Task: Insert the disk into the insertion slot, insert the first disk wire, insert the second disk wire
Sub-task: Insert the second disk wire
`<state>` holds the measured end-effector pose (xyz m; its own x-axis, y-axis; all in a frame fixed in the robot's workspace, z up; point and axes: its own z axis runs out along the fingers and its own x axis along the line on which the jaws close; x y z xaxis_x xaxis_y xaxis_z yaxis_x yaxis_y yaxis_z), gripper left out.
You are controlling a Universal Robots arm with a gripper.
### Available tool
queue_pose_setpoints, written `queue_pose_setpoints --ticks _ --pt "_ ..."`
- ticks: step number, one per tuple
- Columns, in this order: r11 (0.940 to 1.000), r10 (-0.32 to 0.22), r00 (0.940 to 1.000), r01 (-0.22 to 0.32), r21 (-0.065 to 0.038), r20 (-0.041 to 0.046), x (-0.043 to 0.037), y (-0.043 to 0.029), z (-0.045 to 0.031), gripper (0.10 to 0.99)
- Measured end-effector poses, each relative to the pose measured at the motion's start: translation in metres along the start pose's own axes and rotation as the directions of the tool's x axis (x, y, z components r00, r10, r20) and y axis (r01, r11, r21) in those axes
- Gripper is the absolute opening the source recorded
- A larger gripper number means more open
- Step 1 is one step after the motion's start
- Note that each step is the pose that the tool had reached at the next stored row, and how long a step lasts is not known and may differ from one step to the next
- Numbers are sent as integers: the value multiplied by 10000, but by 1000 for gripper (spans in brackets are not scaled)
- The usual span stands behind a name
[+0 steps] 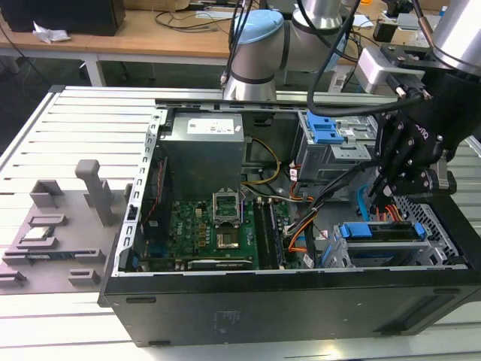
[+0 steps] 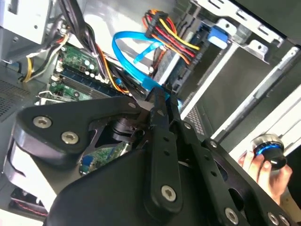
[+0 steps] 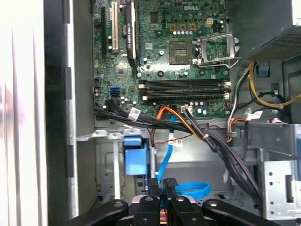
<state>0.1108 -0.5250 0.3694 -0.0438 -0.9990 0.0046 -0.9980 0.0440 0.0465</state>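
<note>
Hangs low inside the open computer case (image 1: 301, 301): the gripper (image 1: 385, 180), at the case's drive end in the exterior view. Shows fingers (image 2: 157, 110) drawn all but together in both wrist views, no clear gap between the tips. Pinches, as far as can be told, the end of a blue flat wire (image 2: 127, 52), which meets the fingertips in the second wrist view and loops away just past them. Same wire curled right behind the fingertips (image 3: 170, 184) in the first wrist view.

Just below and a little in front of the gripper in the exterior view: the disk (image 1: 383, 232), standing on edge, its blue carrier edge facing up. Sits already inside the insertion slot (image 1: 443, 226), perforated silver walls on either side of it. Close beside the fingers in the first wrist view, the blue carrier tab (image 3: 133, 159).

Near the fingertips, a bundle of red, yellow and black power wires (image 2: 167, 35). Beyond the gripper, toward the middle of the case, the green motherboard (image 1: 218, 226). Farther off behind the gripper, a taller grey bay (image 1: 327, 139) with blue latch tabs.

Well apart from the fingers in the second wrist view, outside the case: a person's hand (image 2: 275, 181) around a round knob (image 2: 268, 150) with a blue ring.
</note>
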Motion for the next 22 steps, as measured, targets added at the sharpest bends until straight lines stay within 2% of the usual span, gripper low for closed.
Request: queue_pose_setpoints --ticks 4,6,10,18,22 --pt "10000 -1 10000 1 -5 3 74 -27 50 161" --pt "10000 -5 10000 5 -10 0 74 -80 131 161" --pt "10000 -4 10000 4 -10 -1 71 -138 215 161" --pt "10000 -4 10000 4 -11 -8 75 -159 297 161" --pt "10000 -2 10000 2 -8 -40 76 -159 304 161"
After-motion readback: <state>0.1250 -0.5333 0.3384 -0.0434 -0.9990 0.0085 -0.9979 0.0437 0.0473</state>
